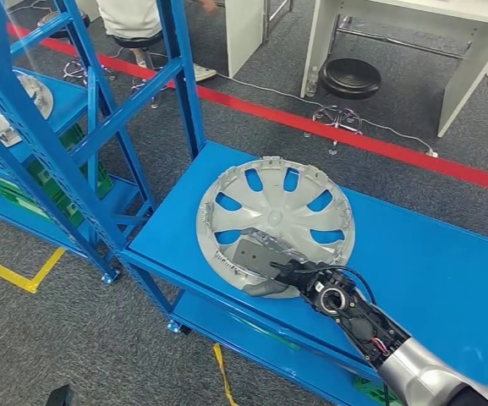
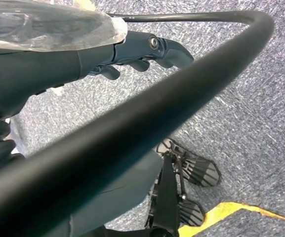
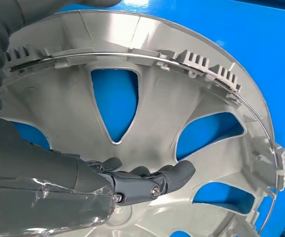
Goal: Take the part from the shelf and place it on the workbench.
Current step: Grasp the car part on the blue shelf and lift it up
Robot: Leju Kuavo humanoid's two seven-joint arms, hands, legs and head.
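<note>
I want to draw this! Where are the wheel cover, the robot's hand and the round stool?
Silver plastic wheel cover (image 1: 278, 211), head view, centre hub.
Right hand (image 1: 273, 272), head view, its palm.
Black round stool (image 1: 351, 78), head view, seat.

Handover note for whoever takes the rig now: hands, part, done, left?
Right hand: on the near edge of the hubcap, thumb over the rim and fingers inside; grip looks open.
Left hand: hanging over the carpet, fingers curled, holding nothing.
Hubcap lies flat, inner side up, on the blue surface beside the shelf.
Done: part appears set down.
Left: pull the right hand back.
</note>
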